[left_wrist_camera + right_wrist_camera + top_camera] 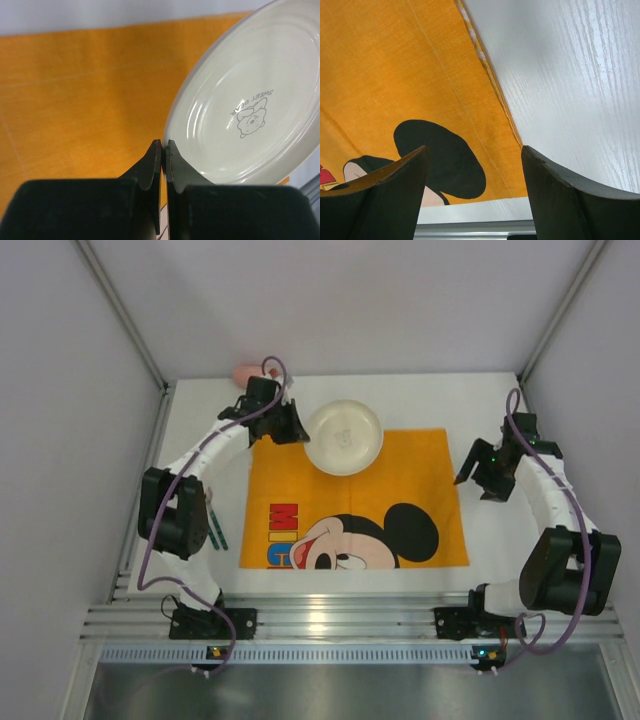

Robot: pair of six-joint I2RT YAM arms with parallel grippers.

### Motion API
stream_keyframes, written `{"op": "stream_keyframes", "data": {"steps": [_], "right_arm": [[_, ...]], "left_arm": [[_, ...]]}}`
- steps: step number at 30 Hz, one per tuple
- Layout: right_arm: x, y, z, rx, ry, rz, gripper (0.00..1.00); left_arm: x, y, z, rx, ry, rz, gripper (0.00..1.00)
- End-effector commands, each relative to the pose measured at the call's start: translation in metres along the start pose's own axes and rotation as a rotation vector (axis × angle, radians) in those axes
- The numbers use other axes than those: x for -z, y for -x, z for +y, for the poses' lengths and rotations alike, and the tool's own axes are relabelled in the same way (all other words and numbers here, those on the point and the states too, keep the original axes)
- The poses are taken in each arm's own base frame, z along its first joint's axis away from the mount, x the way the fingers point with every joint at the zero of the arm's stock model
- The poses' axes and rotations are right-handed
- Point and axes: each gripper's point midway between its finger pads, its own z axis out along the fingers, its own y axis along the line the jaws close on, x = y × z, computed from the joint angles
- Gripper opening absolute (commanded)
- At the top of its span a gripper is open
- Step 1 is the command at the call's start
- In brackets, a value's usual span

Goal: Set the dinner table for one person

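Two end effectors are seen above a white tabletop (pixel 455 400). The left end effector (pixel 292 428) is fully closed. In the left wrist view its two dark fingers (pixel 151 167) are pressed together and a plate's rim is held between them. Just right of those tips the rest of the round white plate (pixel 343 437) is found. A small bear drawing with the words "SWEET DEAR" is printed in the plate's well. The plate is held in the air over the far edge of an orange placemat (pixel 350 490), which is spread to the right of the left end effector and is printed with a cartoon mouse's face. Behind this end effector a small pink object (pixel 244 373) is partly hidden by the arm; what it is cannot be told. Back toward the left arm's base, a thin green item (pixel 216 525) is seen on the bare white surface beside the placemat's left edge.

The right end effector (pixel 480 488) is held wide open, with nothing between its fingers (pixel 380 190). Beneath it the placemat's right edge is seen, with the mouse's black ear to its left and bare wood-grained tabletop to its right. It is well apart from the plate. The tabletop is spread under both end effectors and is bordered, behind them at the arm bases, by a silver aluminium rail (pixel 340 618).
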Motion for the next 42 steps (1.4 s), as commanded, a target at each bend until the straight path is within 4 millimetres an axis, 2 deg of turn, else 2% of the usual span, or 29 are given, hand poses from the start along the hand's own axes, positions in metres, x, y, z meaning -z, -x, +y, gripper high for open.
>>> {"op": "stream_keyframes", "data": {"steps": [1, 2, 5, 11, 14, 15, 16, 17, 18, 19, 20, 21, 25, 26, 27, 28, 29, 30, 31, 32, 33, 34, 35, 36, 37, 38, 42], "right_arm": [[0.016, 0.012, 0.001, -0.001, 0.009, -0.065, 0.74], [0.016, 0.01, 0.0, 0.001, 0.006, -0.064, 0.74], [0.014, 0.002, -0.005, 0.007, -0.002, -0.053, 0.75], [0.008, -0.011, -0.011, 0.012, -0.008, -0.034, 0.75], [0.003, -0.014, -0.012, 0.013, -0.009, -0.024, 0.75], [0.002, -0.014, -0.012, 0.012, -0.008, -0.022, 0.75], [0.001, -0.015, -0.012, 0.013, -0.008, -0.017, 0.75], [0.001, -0.016, -0.012, 0.013, -0.007, -0.015, 0.75], [0.001, -0.015, -0.012, 0.015, -0.006, -0.018, 0.75], [0.002, -0.015, -0.011, 0.016, -0.002, -0.02, 0.75], [0.003, -0.013, -0.008, 0.015, 0.011, -0.025, 0.76], [0.006, -0.007, -0.004, 0.019, 0.027, -0.041, 0.78], [0.02, 0.012, 0.025, 0.025, 0.147, -0.072, 0.79], [0.024, 0.015, 0.036, 0.019, 0.2, -0.069, 0.79], [0.032, 0.026, 0.047, 0.024, 0.244, -0.105, 0.8], [0.035, 0.03, 0.055, 0.025, 0.276, -0.113, 0.8], [0.038, 0.032, 0.066, 0.02, 0.317, -0.112, 0.81], [0.043, 0.038, 0.073, 0.024, 0.337, -0.125, 0.81], [0.045, 0.039, 0.077, 0.024, 0.35, -0.125, 0.82], [0.044, 0.038, 0.081, 0.022, 0.358, -0.115, 0.82], [0.043, 0.038, 0.081, 0.024, 0.358, -0.11, 0.82], [0.041, 0.036, 0.08, 0.026, 0.356, -0.105, 0.82], [0.038, 0.03, 0.077, 0.027, 0.349, -0.094, 0.82], [0.037, 0.027, 0.074, 0.031, 0.343, -0.088, 0.82], [0.035, 0.024, 0.071, 0.039, 0.335, -0.086, 0.83], [0.037, 0.019, 0.069, 0.045, 0.332, -0.083, 0.83], [0.033, -0.01, 0.054, 0.042, 0.297, -0.029, 0.84]], "left_arm": [[-0.011, -0.035, -0.008, -0.039, -0.048, 0.09, 0.0], [-0.014, -0.051, -0.013, -0.054, -0.053, 0.123, 0.0], [-0.018, -0.079, -0.014, -0.085, -0.036, 0.179, 0.0], [-0.019, -0.117, -0.022, -0.128, -0.065, 0.27, 0.0], [-0.025, -0.131, -0.017, -0.142, -0.032, 0.316, 0.0], [-0.026, -0.133, -0.015, -0.144, -0.016, 0.319, 0.03], [-0.025, -0.133, -0.013, -0.146, -0.002, 0.32, 0.2], [-0.022, -0.13, -0.012, -0.149, 0.013, 0.312, 0.32], [-0.021, -0.124, -0.006, -0.158, 0.055, 0.29, 0.43], [-0.019, -0.12, -0.006, -0.163, 0.067, 0.278, 0.58], [-0.017, -0.111, -0.008, -0.171, 0.075, 0.254, 0.63], [-0.012, -0.105, -0.009, -0.176, 0.087, 0.237, 0.97], [0.006, -0.058, -0.003, -0.198, 0.227, 0.097, 0.99], [0.015, -0.031, 0.003, -0.208, 0.319, 0.01, 0.99], [0.019, -0.019, 0.009, -0.226, 0.373, -0.029, 0.99], [0.024, -0.009, 0.014, -0.242, 0.419, -0.058, 0.99], [0.029, 0.015, 0.022, -0.262, 0.517, -0.125, 0.99], [0.032, 0.024, 0.03, -0.297, 0.58, -0.136, 0.99], [0.034, 0.031, 0.038, -0.323, 0.644, -0.133, 0.99], [0.03, 0.05, 0.05, -0.353, 0.756, -0.167, 0.99], [0.029, 0.058, 0.057, -0.408, 0.819, -0.159, 0.99], [0.034, 0.081, 0.055, -0.427, 0.871, -0.206, 0.99], [0.025, 0.082, 0.073, -0.494, 0.974, -0.177, 0.99], [0.022, 0.088, 0.077, -0.493, 0.997, -0.189, 0.99], [0.023, 0.095, 0.09, -0.461, 1.014, -0.197, 0.99], [0.017, 0.093, 0.1, -0.449, 1.021, -0.185, 0.99], [0.019, 0.098, 0.133, -0.484, 1.156, -0.166, 0.99]]}}
